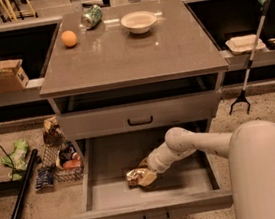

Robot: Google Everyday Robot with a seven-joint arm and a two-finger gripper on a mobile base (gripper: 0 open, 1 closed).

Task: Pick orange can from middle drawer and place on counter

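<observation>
The orange can (136, 176) lies on its side on the floor of the open middle drawer (108, 196), near the drawer's centre. My gripper (147, 173) reaches down into the drawer from the right, at the can's right end and touching it. The white arm (197, 144) runs from my body at the lower right. The grey-brown counter (130, 52) tops the cabinet above.
On the counter are an orange ball (69, 38), a green-and-silver can (91, 16) on its side and a white bowl (139, 22). A shut drawer front (139, 116) is above the open drawer. Snack packets (60, 157) and a black pole (22, 189) lie on the floor at left.
</observation>
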